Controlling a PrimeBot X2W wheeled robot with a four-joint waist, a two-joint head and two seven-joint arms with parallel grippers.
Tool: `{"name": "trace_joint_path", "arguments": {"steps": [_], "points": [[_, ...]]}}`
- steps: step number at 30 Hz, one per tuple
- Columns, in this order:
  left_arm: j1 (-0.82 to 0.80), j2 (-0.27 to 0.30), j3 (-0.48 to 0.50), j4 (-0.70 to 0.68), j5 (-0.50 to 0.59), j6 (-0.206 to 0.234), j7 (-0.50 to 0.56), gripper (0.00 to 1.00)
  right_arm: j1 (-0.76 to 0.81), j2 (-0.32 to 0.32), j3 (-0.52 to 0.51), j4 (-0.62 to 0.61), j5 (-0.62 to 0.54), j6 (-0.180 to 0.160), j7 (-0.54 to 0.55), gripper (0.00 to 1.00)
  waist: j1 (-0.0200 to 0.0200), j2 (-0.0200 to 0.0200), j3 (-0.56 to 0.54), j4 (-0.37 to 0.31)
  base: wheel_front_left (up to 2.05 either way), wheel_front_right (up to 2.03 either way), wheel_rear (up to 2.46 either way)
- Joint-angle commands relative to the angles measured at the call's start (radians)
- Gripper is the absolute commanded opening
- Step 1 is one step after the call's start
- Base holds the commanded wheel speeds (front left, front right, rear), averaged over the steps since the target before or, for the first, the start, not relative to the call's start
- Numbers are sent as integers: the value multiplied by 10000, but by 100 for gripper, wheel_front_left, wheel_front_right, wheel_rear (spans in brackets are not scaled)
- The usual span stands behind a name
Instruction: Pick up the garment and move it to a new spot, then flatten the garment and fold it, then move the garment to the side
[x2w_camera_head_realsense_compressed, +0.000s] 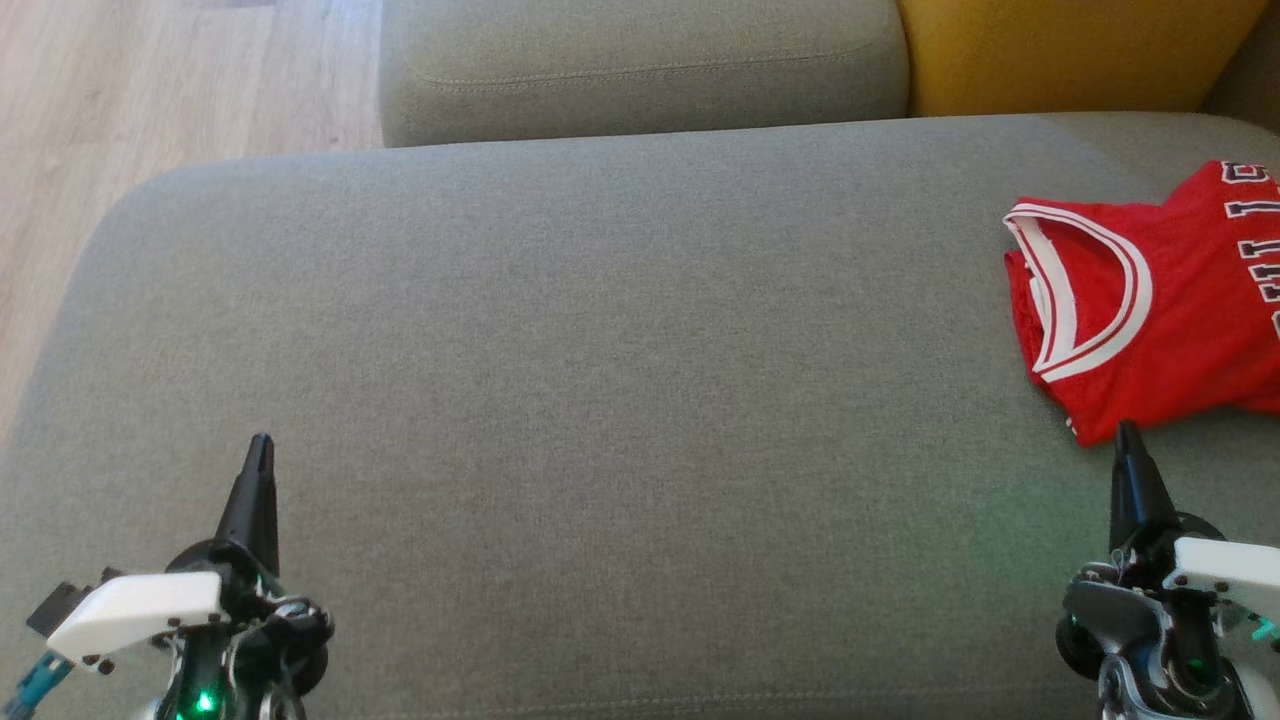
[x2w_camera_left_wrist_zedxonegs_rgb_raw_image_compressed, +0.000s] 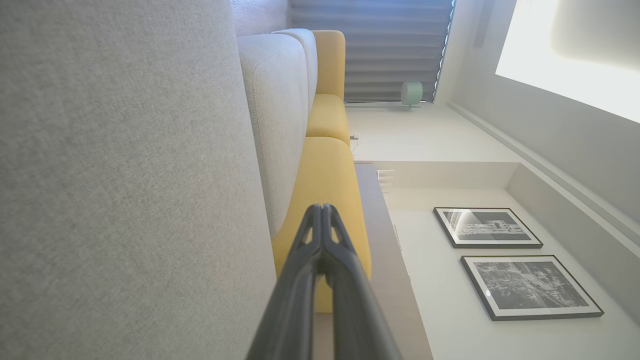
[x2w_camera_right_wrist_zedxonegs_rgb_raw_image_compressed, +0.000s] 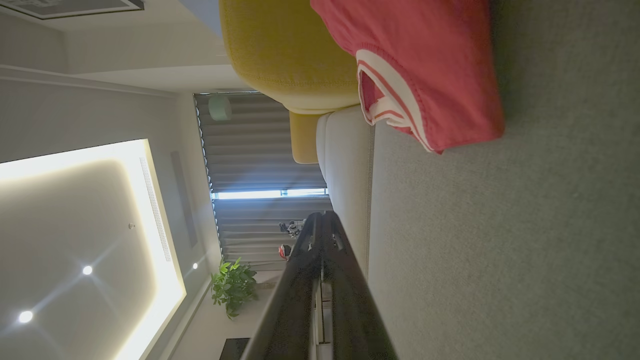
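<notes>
Head view: both arms sit low over the grey seat cushion (x2w_camera_head_realsense_compressed: 600, 350). The left gripper (x2w_camera_head_realsense_compressed: 262, 445) and right gripper (x2w_camera_head_realsense_compressed: 1127, 432) point forward, jaws pressed together and empty. The red garment (x2w_camera_head_realsense_compressed: 1150, 300) lies just beyond the right tips.

Left wrist view: a yellow cushion (x2w_camera_left_wrist_zedxonegs_rgb_raw_image_compressed: 325, 175) stands past the closed tips.

Right wrist view: the garment lies ahead, apart from the tips.

red jersey (x2w_camera_head_realsense_compressed: 1170, 330) w/ white trim, grey sofa (x2w_camera_head_realsense_compressed: 560, 350)

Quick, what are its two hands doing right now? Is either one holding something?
Left hand: closed, holding nothing.
Right hand: closed, holding nothing; the red jersey lies on the sofa just beyond it.
</notes>
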Motion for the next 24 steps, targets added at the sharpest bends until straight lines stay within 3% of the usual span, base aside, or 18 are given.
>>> {"name": "trace_joint_path", "arguments": {"steps": [1,24], "points": [[-574,64,325,-264,37,-67,41,0,-499,-102,166,-302,-58,-7,101,0,0,0,0,0,0,0,0],[-576,48,348,-264,55,-67,59,0,-503,-75,127,-300,-90,-7,132,0,0,0,0,0,0,0,0]]}}
